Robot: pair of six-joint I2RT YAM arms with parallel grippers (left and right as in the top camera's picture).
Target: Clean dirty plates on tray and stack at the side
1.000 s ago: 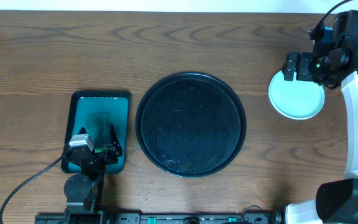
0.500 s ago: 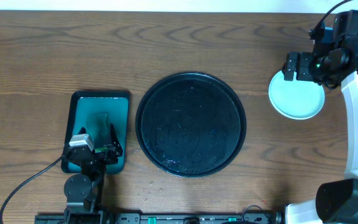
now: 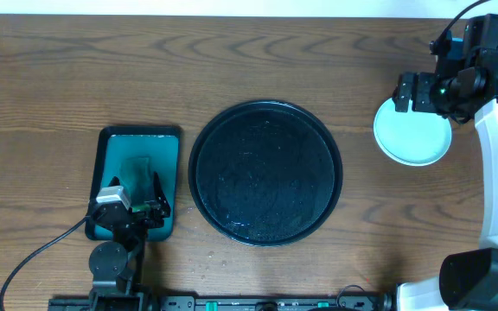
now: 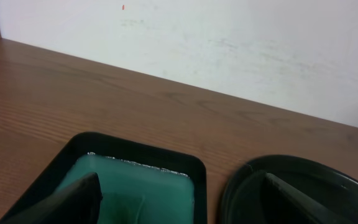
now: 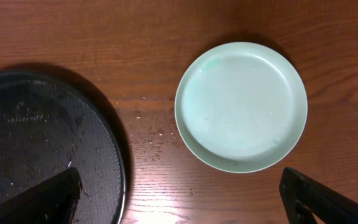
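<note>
The large round black tray (image 3: 264, 105) sits mid-table with nothing on it; its wet, speckled face also fills the left of the right wrist view (image 5: 36, 137). One pale mint-green plate (image 3: 413, 136) rests on the wood at the right, its face nearly clean with a faint teal tinge (image 5: 241, 106). Whether other plates lie under it I cannot tell. My right gripper (image 3: 413, 92) hovers high over that plate's far edge, open (image 5: 182, 202) and empty. My left gripper (image 3: 137, 188) hangs open over the teal tray, nothing between its fingers (image 4: 185, 202).
A small teal rectangular tray (image 3: 137, 142) with a black rim lies left of the black tray, a darker green patch (image 3: 141, 168) in it. The two rims nearly touch (image 4: 213, 186). Small crumbs (image 5: 148, 134) dot the wood between plate and black tray. A white wall backs the table.
</note>
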